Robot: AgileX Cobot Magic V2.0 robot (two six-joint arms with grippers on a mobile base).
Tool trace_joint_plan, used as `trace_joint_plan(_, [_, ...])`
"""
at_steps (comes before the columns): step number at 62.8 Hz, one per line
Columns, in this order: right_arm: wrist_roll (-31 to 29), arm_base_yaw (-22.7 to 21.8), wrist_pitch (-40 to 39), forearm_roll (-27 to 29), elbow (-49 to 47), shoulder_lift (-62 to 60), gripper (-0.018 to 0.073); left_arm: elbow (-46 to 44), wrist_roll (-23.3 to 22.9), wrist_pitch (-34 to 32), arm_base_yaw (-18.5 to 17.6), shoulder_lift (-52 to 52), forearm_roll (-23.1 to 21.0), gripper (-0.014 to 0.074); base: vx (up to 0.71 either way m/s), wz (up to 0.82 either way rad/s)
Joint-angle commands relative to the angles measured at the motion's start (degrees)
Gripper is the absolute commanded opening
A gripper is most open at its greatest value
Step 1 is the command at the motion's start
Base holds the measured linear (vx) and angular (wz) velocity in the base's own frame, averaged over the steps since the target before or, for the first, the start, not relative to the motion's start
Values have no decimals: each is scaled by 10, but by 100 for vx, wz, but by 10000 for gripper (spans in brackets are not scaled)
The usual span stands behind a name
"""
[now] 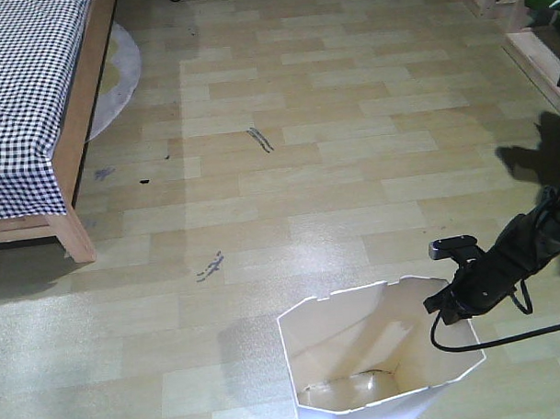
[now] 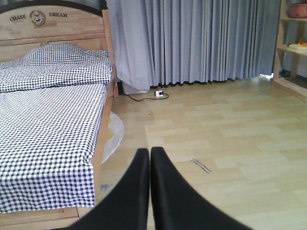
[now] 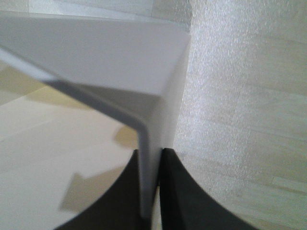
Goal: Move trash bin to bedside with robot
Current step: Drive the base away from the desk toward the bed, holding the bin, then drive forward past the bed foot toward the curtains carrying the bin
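Observation:
The white trash bin stands on the wooden floor at the bottom middle of the front view, its cream inside showing. My right gripper, on the robot's slim black arm, is shut on the bin's right rim. In the right wrist view the bin's thin white wall is pinched between the two black fingers, the right gripper around it. The bed with checked bedding lies at the upper left, well apart from the bin. My left gripper is shut with nothing in it, pointing nearly level across the room.
A round pale mat pokes out from under the bed. Dark scuff marks dot the floor between bin and bed. Wooden furniture stands at the upper right. Grey curtains and a power strip with cable line the far wall.

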Motion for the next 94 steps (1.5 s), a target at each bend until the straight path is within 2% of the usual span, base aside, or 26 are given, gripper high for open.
trace_joint_plan(1, [-1, -1, 57, 18, -5, -45, -6, -12, -3, -42, 0, -3, -3, -6, 18, 7])
trace_joint_plan(94, [-1, -1, 57, 18, -5, -45, -6, -12, -3, -42, 0, -3, -3, -6, 26, 2])
